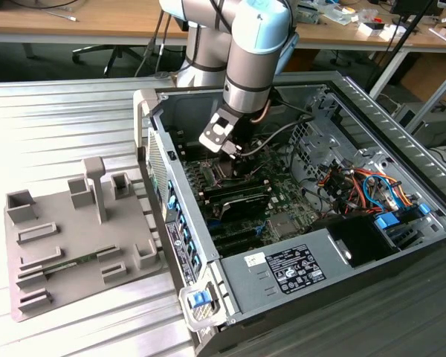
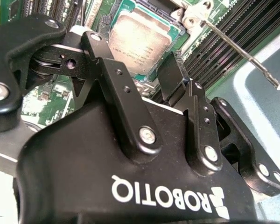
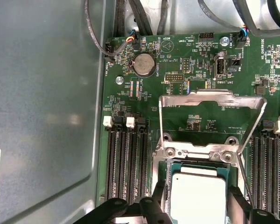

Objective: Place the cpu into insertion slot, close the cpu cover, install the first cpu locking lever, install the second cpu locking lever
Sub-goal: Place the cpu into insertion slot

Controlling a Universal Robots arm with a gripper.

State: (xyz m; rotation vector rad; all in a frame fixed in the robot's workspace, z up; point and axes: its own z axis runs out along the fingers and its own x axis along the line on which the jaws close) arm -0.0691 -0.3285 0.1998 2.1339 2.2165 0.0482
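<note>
The cpu, a silvery-grey square chip, lies flat in the insertion slot. The cpu cover, a silvery frame with a cut-out centre, stands raised on its hinge beside the slot. My gripper hovers just over the chip, open, with one black finger off one side of the chip and the other off the opposite side; small gaps show between them and the chip. A thin metal locking lever sticks up free beside the socket.
Long black memory slots flank the socket on the green board. Cables and a power supply fill the case toward the exterior view's right. A grey parts fixture sits on the table at the exterior view's left.
</note>
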